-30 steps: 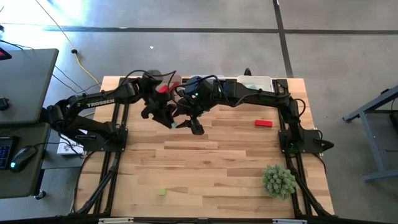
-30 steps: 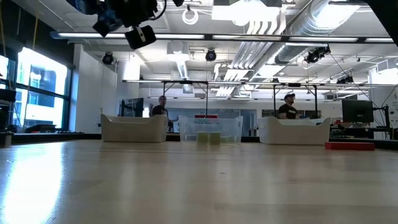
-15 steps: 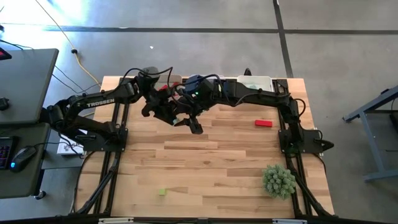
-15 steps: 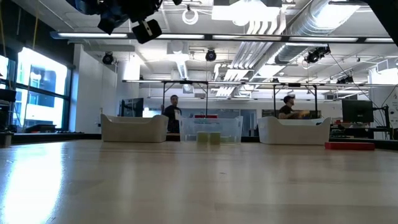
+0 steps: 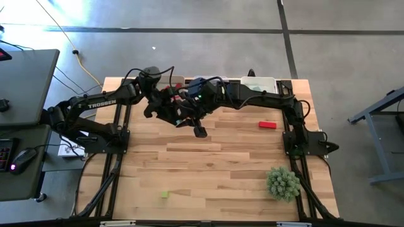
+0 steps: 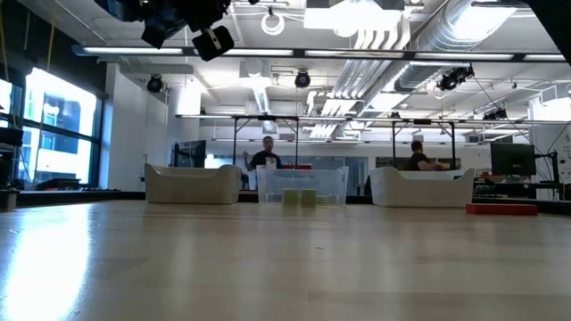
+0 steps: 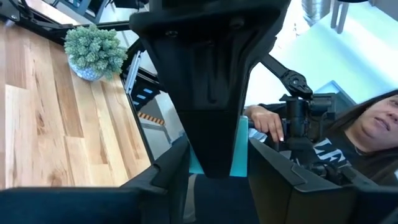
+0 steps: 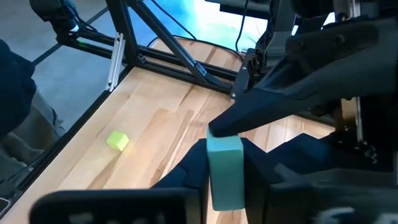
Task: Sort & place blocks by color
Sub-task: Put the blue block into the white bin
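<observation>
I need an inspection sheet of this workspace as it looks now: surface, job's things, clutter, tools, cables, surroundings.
Surface: wooden table, light planks.
Job's things: teal block between both tools; red block toward the right edge; yellow-green block near the front; three bins along the far edge.
Clutter: spiky green plant ball, front right corner.
Tools: left tool and right tool meet above the table's far middle; the right is shut on the teal block.
Cables: yellow cable on the floor.
Surroundings: desk with mouse; people behind the bins.
</observation>
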